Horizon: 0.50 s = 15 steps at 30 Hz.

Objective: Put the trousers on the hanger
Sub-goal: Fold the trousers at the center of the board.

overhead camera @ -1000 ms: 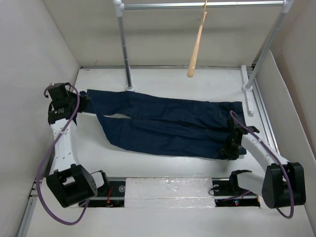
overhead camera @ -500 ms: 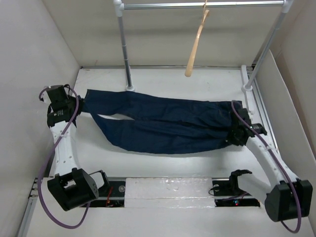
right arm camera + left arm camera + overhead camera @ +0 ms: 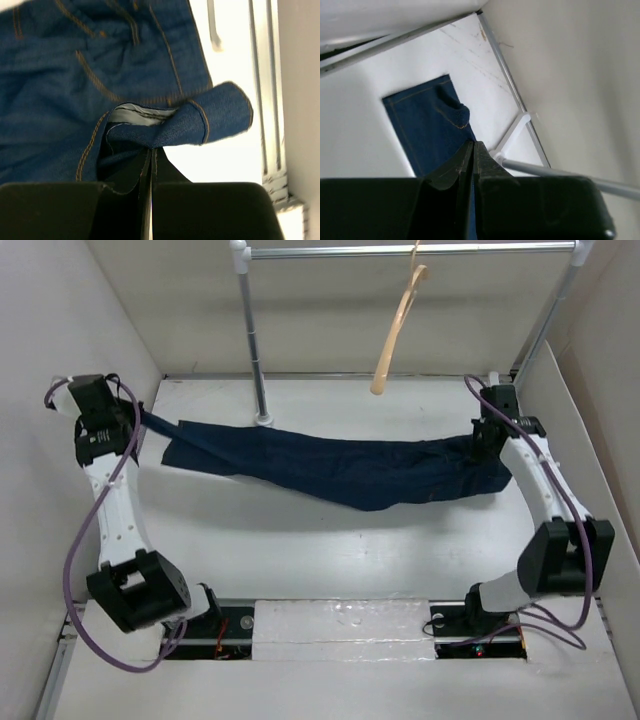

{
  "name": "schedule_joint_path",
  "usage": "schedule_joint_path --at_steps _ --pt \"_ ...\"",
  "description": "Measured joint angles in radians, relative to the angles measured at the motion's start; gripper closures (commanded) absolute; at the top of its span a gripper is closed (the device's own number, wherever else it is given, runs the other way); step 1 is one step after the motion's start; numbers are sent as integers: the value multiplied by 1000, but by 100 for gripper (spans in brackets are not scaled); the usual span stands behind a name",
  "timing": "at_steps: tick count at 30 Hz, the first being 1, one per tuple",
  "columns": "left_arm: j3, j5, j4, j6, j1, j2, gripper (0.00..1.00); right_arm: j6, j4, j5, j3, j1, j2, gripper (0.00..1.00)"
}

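The front leg of the dark navy trousers [image 3: 340, 465] hangs stretched between my two grippers across the middle of the table, sagging at the centre. My left gripper [image 3: 138, 420] is shut on the leg-hem end at the far left; the cloth shows in the left wrist view [image 3: 427, 127] beyond the shut left gripper [image 3: 473, 146]. My right gripper [image 3: 487, 447] is shut on the waistband end at the right; the waistband fold [image 3: 200, 122] bunches at the shut right gripper [image 3: 151, 150]. The peach-beige hanger [image 3: 397, 330] hangs from the silver rail [image 3: 400, 251] above the back, apart from the trousers.
The rail's left post [image 3: 253, 335] stands just behind the trousers, with its base by the cloth. The right post [image 3: 540, 330] slants down near my right arm. White walls close in the left and right sides. A foil-covered strip [image 3: 340, 625] lies at the near edge.
Both grippers have moved back and up, lifting the front leg of the trousers over the back one. The two spread legs have drawn together, the front one sagging. The hanger has swung slightly.
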Motion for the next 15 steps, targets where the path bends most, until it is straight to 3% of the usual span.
schedule_joint_path --at_steps 10,11,15 --pt "351 -32 -12 90 -40 479 100 -109 36 -69 333 -57 406 100" --pt "359 -32 -13 92 -40 490 100 -117 39 -76 361 -58 441 93" --pt "483 -41 -114 144 -40 708 100 -135 45 -89 460 -57 561 90"
